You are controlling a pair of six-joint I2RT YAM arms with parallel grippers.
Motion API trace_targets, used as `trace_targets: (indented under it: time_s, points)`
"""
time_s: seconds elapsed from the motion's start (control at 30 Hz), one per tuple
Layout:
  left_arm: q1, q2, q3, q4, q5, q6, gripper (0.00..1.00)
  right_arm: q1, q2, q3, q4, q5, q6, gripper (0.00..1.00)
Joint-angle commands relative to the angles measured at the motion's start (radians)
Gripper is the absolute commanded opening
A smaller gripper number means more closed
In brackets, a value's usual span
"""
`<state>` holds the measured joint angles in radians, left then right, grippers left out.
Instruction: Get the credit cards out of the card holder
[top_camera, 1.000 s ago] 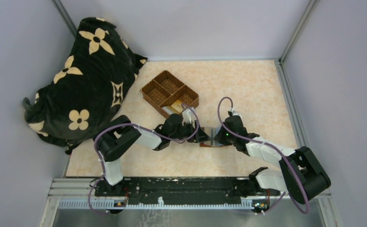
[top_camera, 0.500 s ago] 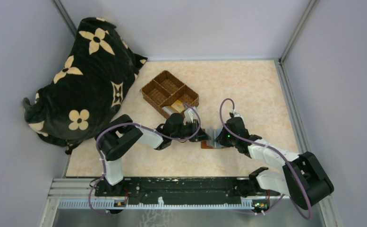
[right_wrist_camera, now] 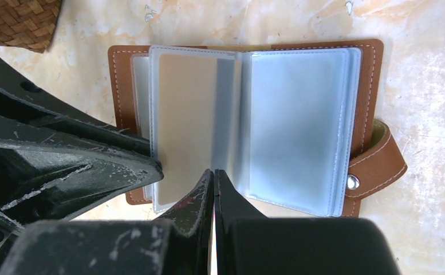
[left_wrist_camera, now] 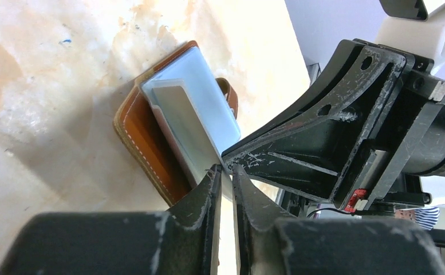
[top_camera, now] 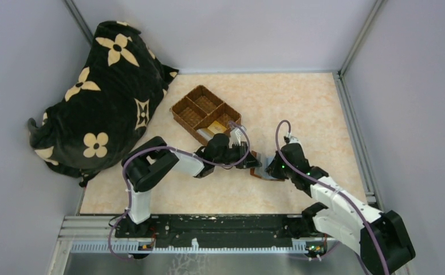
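Card holder (right_wrist_camera: 294, 126) lies open on tabletop (top_camera: 300, 109) near wicker tray (top_camera: 192, 114), tan card (right_wrist_camera: 185, 126) in sleeve. L gripper (left_wrist_camera: 224, 172) pinches a pale holder leaf; R gripper (right_wrist_camera: 214, 175) closed at sleeve btm edge.

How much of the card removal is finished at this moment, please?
Done: some cards seem to lie in the basket. In hand: the card holder lies open; the left hand pinches a clear sleeve; the right hand is shut and empty. Remaining: a tan card sits in one sleeve.
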<state>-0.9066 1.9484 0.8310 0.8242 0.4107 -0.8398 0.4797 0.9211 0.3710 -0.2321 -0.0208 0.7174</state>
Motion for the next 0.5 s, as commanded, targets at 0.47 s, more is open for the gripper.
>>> trace_targets:
  time_s: [0.47]
  points:
    - [-0.039,0.066,0.113,-0.042,0.027,0.022,0.46,-0.015,-0.235,0.15,-0.239,0.176,-0.008,0.0]
